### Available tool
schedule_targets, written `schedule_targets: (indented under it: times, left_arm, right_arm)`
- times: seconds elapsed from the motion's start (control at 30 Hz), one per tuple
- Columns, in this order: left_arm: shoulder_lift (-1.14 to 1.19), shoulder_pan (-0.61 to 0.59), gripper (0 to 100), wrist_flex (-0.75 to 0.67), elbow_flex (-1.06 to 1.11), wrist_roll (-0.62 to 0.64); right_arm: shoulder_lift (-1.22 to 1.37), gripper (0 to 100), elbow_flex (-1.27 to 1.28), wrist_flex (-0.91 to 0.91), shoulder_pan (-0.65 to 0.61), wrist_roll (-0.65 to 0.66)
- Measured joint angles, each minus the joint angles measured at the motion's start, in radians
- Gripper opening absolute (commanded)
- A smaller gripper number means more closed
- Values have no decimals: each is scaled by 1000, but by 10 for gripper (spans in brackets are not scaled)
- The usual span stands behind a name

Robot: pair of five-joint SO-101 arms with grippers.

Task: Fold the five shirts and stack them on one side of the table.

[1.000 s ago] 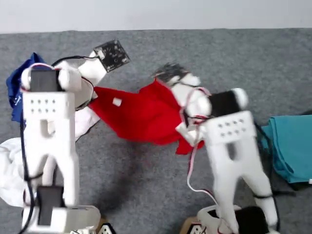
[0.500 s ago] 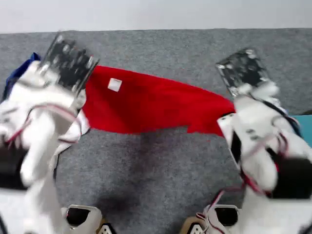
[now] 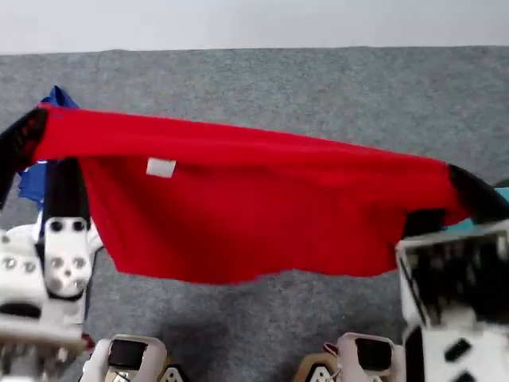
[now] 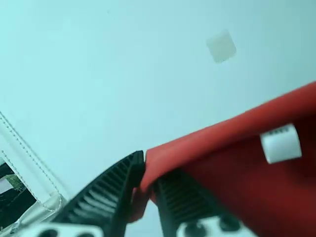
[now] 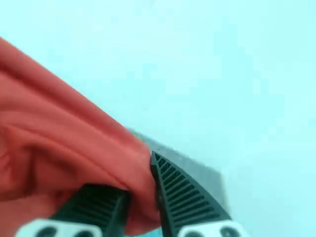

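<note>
High view: a bright red cotton shirt (image 3: pixel 254 215) is held up in the air above a grey, carpet-like table (image 3: pixel 302 87), stretched wide between the two white robot arms. Its upper edge is pulled nearly straight from one side of the picture to the other, and the body of the cloth hangs below it like a curtain. A small white label (image 3: pixel 161 167) is seen sewn near the end held by the left arm.

Left wrist view: the left gripper (image 4: pixel 148 168) is seen with its black ribbed jaws pinched close together on one corner of the red cloth.

Right wrist view: the right gripper (image 5: pixel 140 177) is likewise clamped tight on the opposite corner, with a bunch of red fabric squeezed between its jaws.

A dark blue garment (image 3: pixel 36 179) is partly seen on the table behind the left arm, and a sliver of a teal garment (image 3: pixel 465 225) at the far right edge. The teal one is folded.

The task is judged to be about midway. The red shirt is spread open, not yet laid down or folded, and no finished stack of five can be made out.
</note>
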Motion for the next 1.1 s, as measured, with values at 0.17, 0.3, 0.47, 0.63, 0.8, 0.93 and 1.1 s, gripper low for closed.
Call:
schedule_targets:
  times: [0.17, 0.3, 0.47, 0.63, 0.8, 0.93, 1.1]
  left_arm:
    - [-77, -2, 3, 37, 48, -86]
    - [-149, -2, 3, 41, 86, -144]
    - [-204, -2, 3, 41, 100, -153]
    - [-204, -37, 2, 41, 118, -153]
    - [-172, -112, 2, 41, 181, -153]
    - [-130, -126, 2, 41, 198, -153]
    - [-74, -126, 2, 41, 325, -153]
  right_arm:
    - [0, 9, -83, -5, 2, 69]
    - [0, 9, -126, -37, 8, 120]
    - [0, 9, -153, -83, 11, 164]
    - [0, 10, -150, -80, 11, 186]
    - [48, 10, -83, -78, 11, 189]
    - [98, 10, -52, -74, 11, 189]
    - [144, 10, 52, -54, 11, 190]
